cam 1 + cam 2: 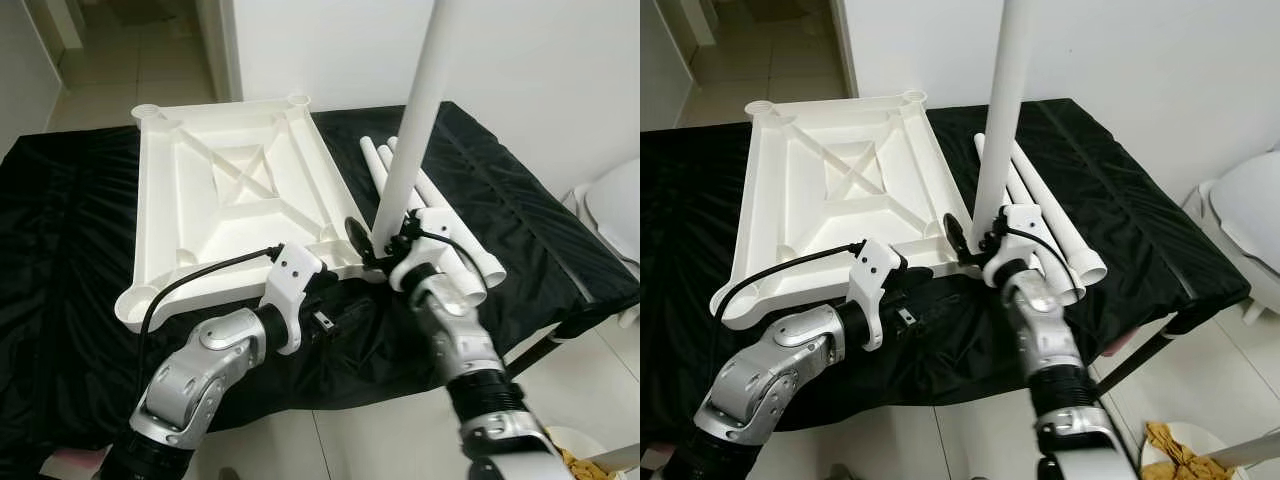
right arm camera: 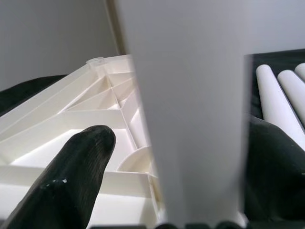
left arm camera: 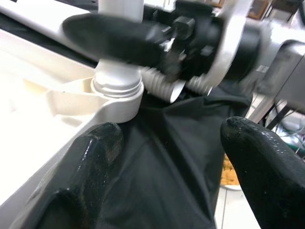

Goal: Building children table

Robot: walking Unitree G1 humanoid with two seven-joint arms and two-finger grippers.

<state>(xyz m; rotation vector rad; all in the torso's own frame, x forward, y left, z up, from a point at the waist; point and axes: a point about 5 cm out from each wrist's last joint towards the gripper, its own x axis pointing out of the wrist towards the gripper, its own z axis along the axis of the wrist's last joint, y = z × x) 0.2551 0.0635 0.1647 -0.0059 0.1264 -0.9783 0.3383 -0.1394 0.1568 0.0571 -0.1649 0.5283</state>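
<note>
A white plastic table top (image 1: 230, 180) lies upside down on a black-covered surface (image 1: 70, 230). At its near right corner socket (image 3: 117, 93) a white table leg (image 1: 415, 110) stands upright, its threaded end sitting in the socket. My right gripper (image 1: 375, 240) is open around the leg just above the socket, one finger (image 2: 71, 176) on each side of it. Beside that corner my left gripper (image 3: 171, 138) is open over the black cloth, with nothing between its fingers. Three spare white legs (image 1: 440, 220) lie side by side on the cloth to the right.
A white wall stands right behind the surface, with a tiled doorway (image 1: 140, 50) at the back left. A white rounded object (image 1: 615, 205) is at the far right. The surface's front edge is near my arms, and yellowish material (image 1: 1185, 450) lies on the floor.
</note>
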